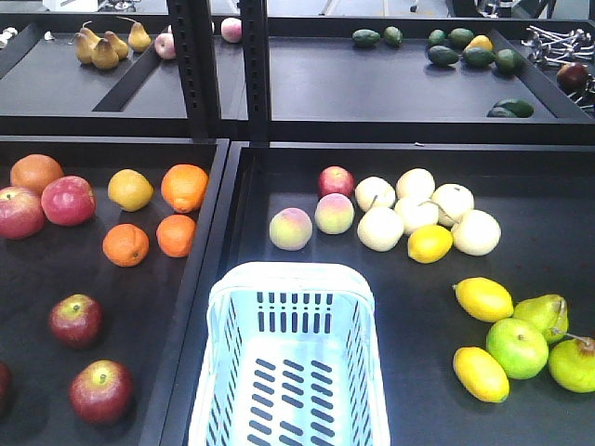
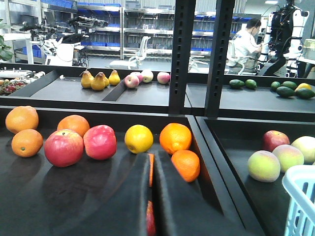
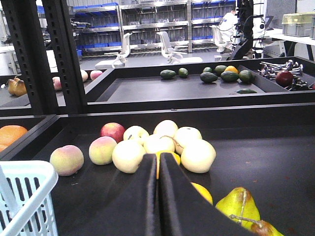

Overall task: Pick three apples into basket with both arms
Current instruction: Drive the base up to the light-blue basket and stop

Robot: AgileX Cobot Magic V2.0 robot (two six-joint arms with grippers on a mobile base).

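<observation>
Facing the shelves in the front view, the basket (image 1: pixel 290 272) sits at 6 o'clock in the right-hand tray, its slotted floor partly in view. Across the divider, in the left tray, the first dark apple (image 1: pixel 76 320) lies at the basket's 9 o'clock. The second dark apple (image 1: pixel 100 391) is near it at 8 o'clock, and the third dark apple (image 1: pixel 3 386) is cut by the frame edge, farther toward 9 o'clock. The three lie apart from one another. The pink-red apples (image 1: pixel 68 200) and the oranges (image 1: pixel 184 187) lie toward 10 and 11 o'clock.

In the left wrist view, the left gripper (image 2: pixel 150 160) reaches up from 6 o'clock. Its dark fingers are closed to a thin slit and grip nothing. Two oranges lie just past its tip at 1 o'clock. A corner of the basket shows at 4 o'clock. A red sliver shows low in the slit, and I cannot tell what it is.

In the right wrist view, the right gripper (image 3: pixel 158 158) is likewise closed to a slit and holds nothing. A lemon (image 3: pixel 174 158) lies just beyond its tip. The basket is at 8 o'clock, and a pear (image 3: pixel 238 206) is at 5 o'clock.
</observation>
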